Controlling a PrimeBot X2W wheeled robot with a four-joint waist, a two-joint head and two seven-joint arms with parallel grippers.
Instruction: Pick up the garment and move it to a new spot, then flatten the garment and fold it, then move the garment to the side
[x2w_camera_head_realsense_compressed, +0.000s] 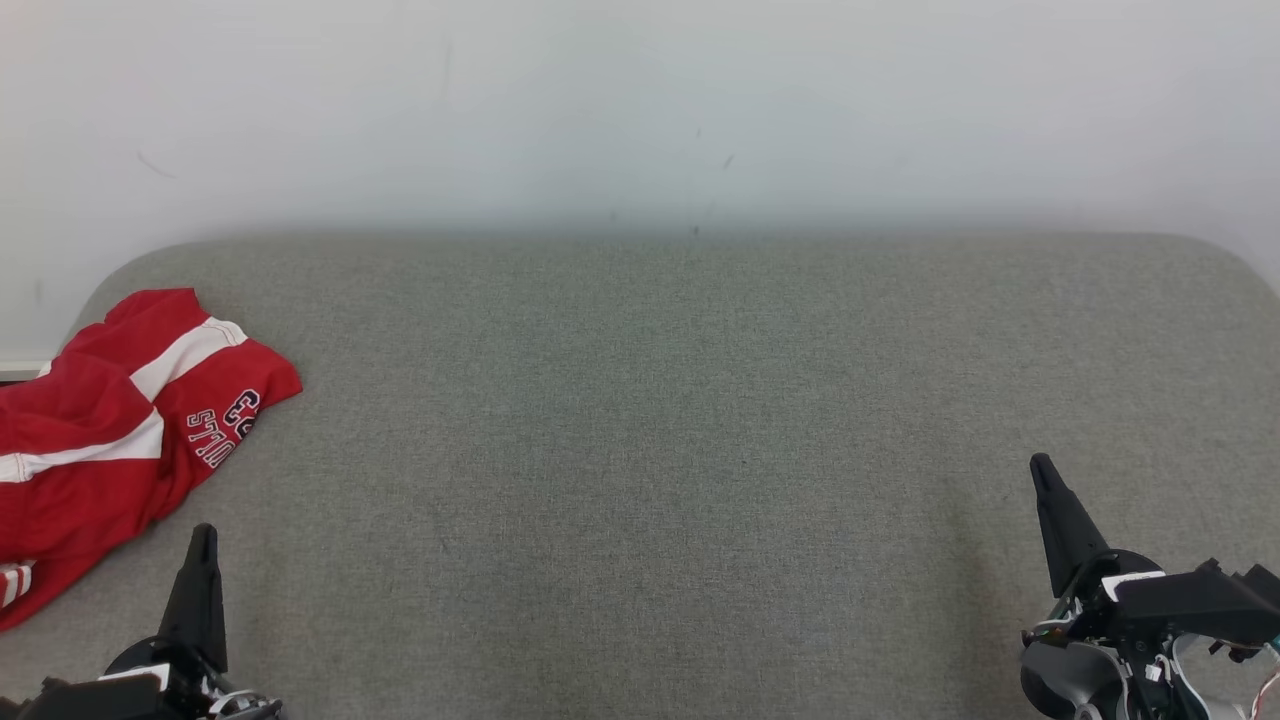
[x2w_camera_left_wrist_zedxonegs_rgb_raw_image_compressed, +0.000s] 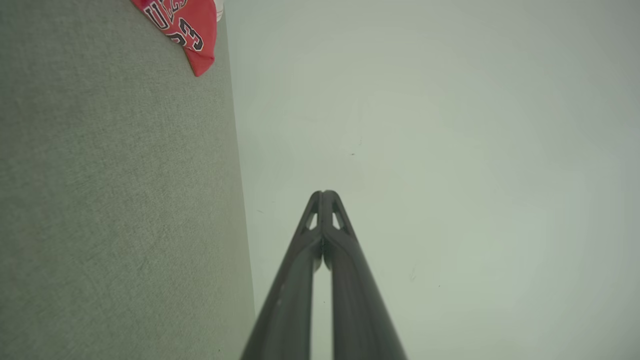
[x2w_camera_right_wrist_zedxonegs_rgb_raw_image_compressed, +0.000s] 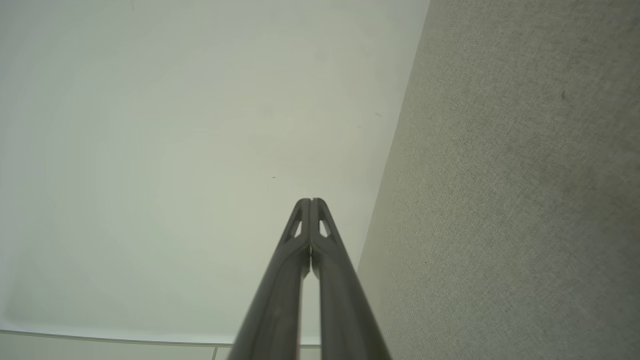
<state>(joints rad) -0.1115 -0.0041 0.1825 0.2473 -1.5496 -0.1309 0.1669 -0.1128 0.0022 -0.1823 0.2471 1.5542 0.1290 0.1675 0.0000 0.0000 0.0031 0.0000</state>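
Jaws on both grippers are pressed together, holding nothing. One red garment (x2w_camera_head_realsense_compressed: 110, 420) with white stripes lies bunched at the left edge of the grey table (x2w_camera_head_realsense_compressed: 640, 450). One part of it runs past the side of the head view. The left gripper (x2w_camera_head_realsense_compressed: 203, 532) is near the garment's lower end, not touching it. The right gripper (x2w_camera_head_realsense_compressed: 1041, 464) is far across. A wide stretch of table runs between the two grippers, up to its far edge with round corners at the white wall (x2w_camera_head_realsense_compressed: 640, 100).

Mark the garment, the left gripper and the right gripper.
garment (x2w_camera_head_realsense_compressed: 90, 500): head view, red cloth below the white stripe.
left gripper (x2w_camera_head_realsense_compressed: 203, 533): head view, tips of its shut fingers.
right gripper (x2w_camera_head_realsense_compressed: 1040, 463): head view, tips of its shut fingers.
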